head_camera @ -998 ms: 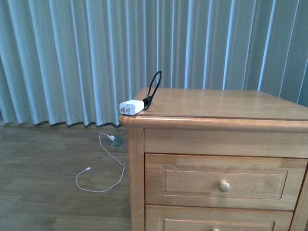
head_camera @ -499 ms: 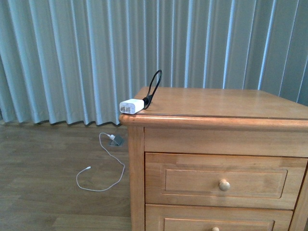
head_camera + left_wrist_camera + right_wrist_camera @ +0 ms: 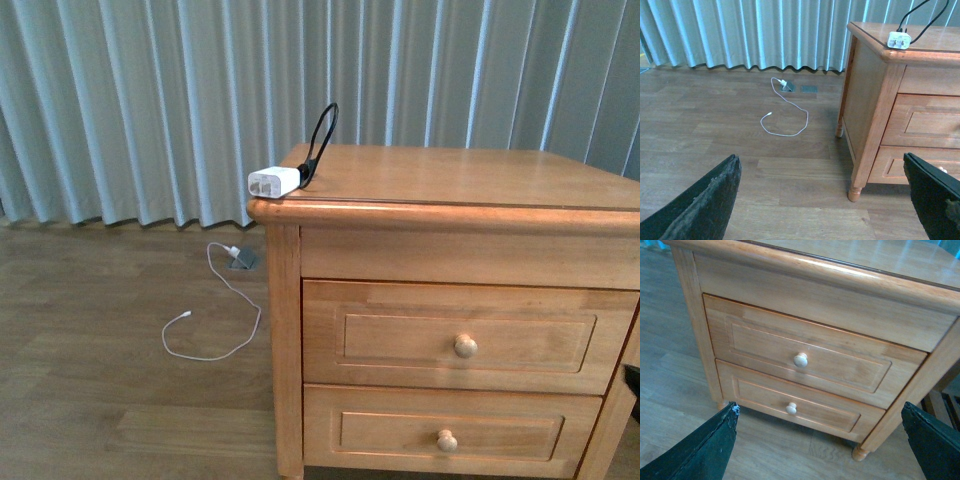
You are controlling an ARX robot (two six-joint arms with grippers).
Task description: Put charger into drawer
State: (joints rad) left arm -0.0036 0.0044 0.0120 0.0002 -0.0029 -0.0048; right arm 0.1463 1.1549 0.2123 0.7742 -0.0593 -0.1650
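Curtains (image 3: 150, 100) back the room: shut drawer (image 3: 840, 367), its knob (image 3: 800, 359) ahead between the spread fingers (image 3: 705, 450) of the right gripper (image 3: 818, 407); centre, pinch, pull straight. Charger (image 3: 274, 181) sits on the nightstand (image 3: 450, 180) corner, well beyond the left gripper (image 3: 819, 160), fingers (image 3: 705, 205) parted

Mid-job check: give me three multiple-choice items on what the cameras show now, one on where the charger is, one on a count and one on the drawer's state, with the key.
1. Where is the charger?
A) on the floor by the curtain
B) on the nightstand top, at its front left corner in the front view
C) inside a drawer

2. How many round knobs show on the nightstand's front?
A) one
B) two
C) four

3. What state is the upper drawer in?
A) shut
B) half open
C) pulled right out

Key:
1 B, the white block sits at the top's edge.
2 B, there is one knob on each of the two drawers.
3 A, its front lies flush with the frame.
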